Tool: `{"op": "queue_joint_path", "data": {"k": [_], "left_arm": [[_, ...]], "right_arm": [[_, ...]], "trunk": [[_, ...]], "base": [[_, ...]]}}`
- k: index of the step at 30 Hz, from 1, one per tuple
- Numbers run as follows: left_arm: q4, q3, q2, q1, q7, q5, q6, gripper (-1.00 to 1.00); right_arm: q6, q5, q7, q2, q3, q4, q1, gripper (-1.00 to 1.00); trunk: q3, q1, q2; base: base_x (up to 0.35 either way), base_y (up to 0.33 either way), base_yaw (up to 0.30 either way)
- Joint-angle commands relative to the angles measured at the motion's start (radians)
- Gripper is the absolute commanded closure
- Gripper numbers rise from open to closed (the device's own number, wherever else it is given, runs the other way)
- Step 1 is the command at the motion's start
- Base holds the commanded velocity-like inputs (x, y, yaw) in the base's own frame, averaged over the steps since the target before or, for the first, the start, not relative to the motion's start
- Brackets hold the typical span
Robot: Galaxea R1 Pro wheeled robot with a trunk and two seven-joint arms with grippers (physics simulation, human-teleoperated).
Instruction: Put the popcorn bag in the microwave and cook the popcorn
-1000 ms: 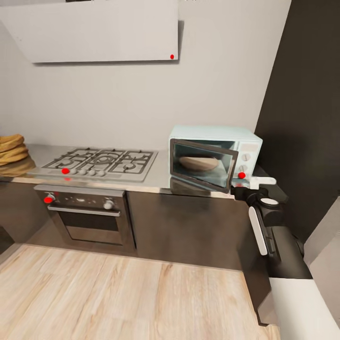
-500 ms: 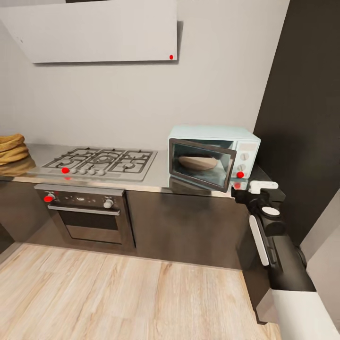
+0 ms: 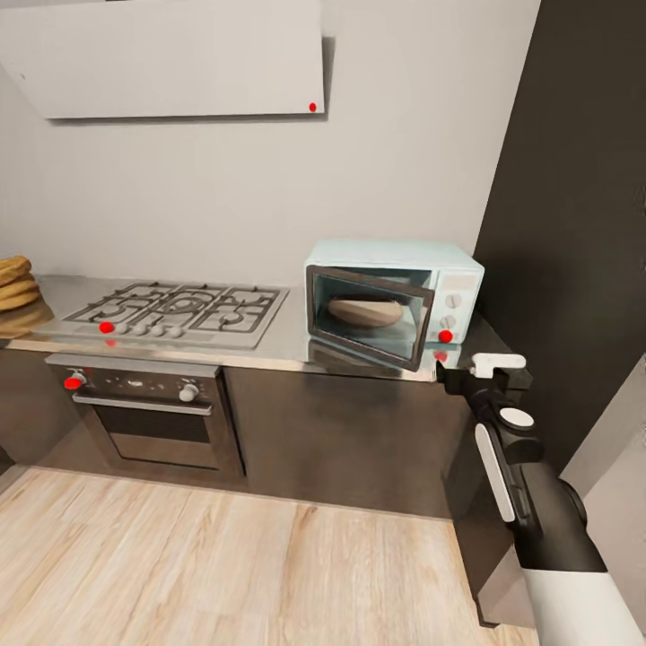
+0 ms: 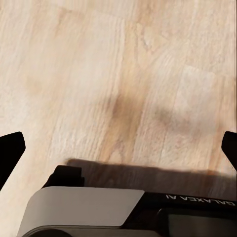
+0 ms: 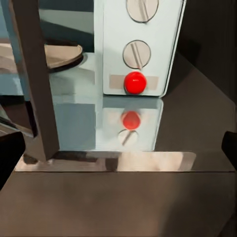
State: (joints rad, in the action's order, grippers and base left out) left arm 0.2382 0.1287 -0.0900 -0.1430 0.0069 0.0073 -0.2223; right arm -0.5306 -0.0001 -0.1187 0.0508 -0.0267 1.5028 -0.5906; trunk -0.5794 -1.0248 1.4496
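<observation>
The mint-blue microwave (image 3: 449,269) stands on the grey countertop (image 3: 287,345) right of the hob, its dark glass door (image 3: 363,316) swung partly open. Behind the glass lies a tan rounded shape (image 3: 363,311); I cannot tell whether it is the popcorn bag or the turntable. My right gripper (image 3: 453,372) hovers open at the counter's edge, just in front of the microwave's knob panel (image 5: 138,49) and its red button (image 5: 135,82). The door's edge (image 5: 32,74) stands close by in the right wrist view. My left gripper (image 4: 118,148) hangs open over the wood floor (image 4: 123,74).
A gas hob (image 3: 175,309) sits above a steel oven (image 3: 148,413) to the left. Golden-brown stacked shapes (image 3: 13,280) lie cropped at the counter's far left. A dark tall cabinet (image 3: 574,224) rises right of the microwave, and a white hood (image 3: 170,58) hangs above.
The whole head picture has slid left, so the camera moved. My right arm has drawn back and down a little from the microwave's front. The door stays ajar.
</observation>
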Motion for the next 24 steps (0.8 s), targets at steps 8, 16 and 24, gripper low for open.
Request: {"op": "queue_joint_path", "data": {"k": [8, 16, 24], "left_arm": [[0.0, 0.005, -0.001, 0.0, 0.003, 0.006, -0.003, -1.0], [0.0, 0.001, -0.002, 0.002, 0.004, 0.005, -0.003, -1.0], [0.0, 0.002, -0.002, 0.002, 0.004, 0.006, -0.003, -1.0]], "right_arm": [[-0.005, 0.002, 0.092, 0.002, 0.011, -0.001, 0.002, -1.0], [0.002, 0.0, 0.138, 0.003, 0.001, 0.0, 0.007, -1.0], [-0.004, -0.001, 0.139, 0.002, 0.002, 0.0, 0.009, -1.0]], "trunk": [[-0.001, 0.0, 0.0], [-0.001, 0.0, 0.0], [-0.001, 0.0, 0.0]], "base": [[0.098, -0.055, 0.0], [0.092, -0.029, 0.0], [0.123, -0.105, 0.0]]}}
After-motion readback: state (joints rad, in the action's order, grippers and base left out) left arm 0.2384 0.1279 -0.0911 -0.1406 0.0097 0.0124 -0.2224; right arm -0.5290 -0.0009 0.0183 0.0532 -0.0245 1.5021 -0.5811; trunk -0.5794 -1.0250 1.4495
